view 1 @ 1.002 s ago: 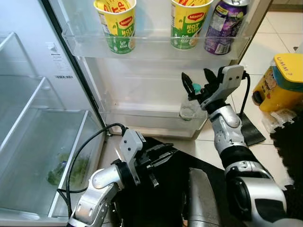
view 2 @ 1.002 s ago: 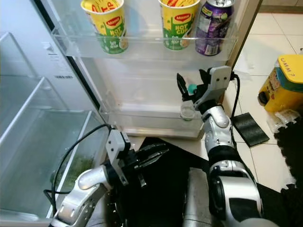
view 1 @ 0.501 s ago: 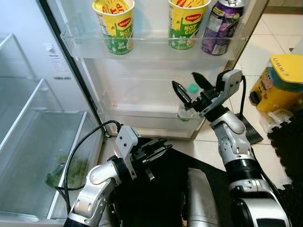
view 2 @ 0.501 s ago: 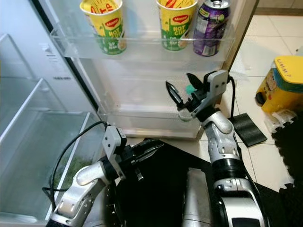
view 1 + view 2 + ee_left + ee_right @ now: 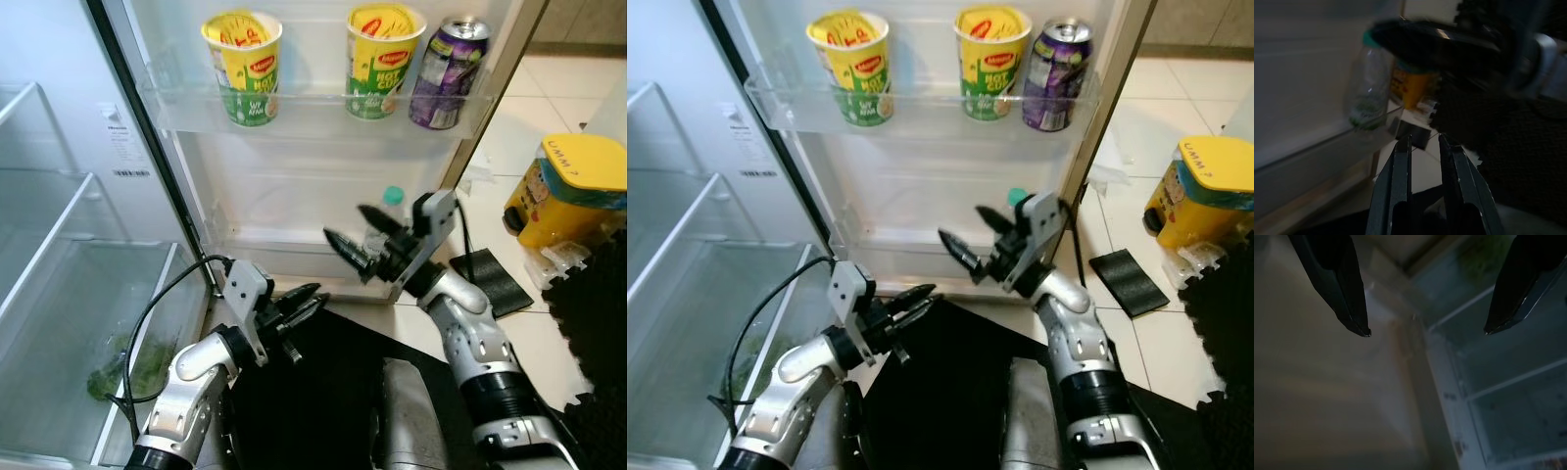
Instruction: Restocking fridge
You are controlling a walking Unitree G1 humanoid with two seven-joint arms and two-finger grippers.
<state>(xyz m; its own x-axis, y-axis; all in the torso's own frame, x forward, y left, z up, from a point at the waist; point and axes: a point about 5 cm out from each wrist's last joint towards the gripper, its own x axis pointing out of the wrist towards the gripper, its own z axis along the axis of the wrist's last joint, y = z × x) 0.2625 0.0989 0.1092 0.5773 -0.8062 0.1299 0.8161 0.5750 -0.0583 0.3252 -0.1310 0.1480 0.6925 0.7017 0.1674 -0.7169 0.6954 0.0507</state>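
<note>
- The fridge's crisper drawer (image 5: 78,323) sits at the far left of the scene, with some green leaves on its floor.
- The left pincer (image 5: 299,305) hangs low in front of the door, its two fingers nearly together with a thin gap, holding nothing.
- On the upper door shelf (image 5: 313,103) stand two noodle cups (image 5: 243,54) and, to their right, a purple can (image 5: 446,73).
- The clear bottle (image 5: 390,211) with the green cap stands upright in the lower door shelf (image 5: 284,245), its long axis vertical.
- The right pincer (image 5: 355,238) is spread wide and empty, fingers pointing left toward the fridge interior, just near of the bottle and a little to its left.
- The bottle therefore lies behind and right of the right fingertips; the right arm is much the nearer one.
- Judging from this, the bottle looks placed, and no next item shows to the right, near the yellow container (image 5: 568,191) on the floor.
</note>
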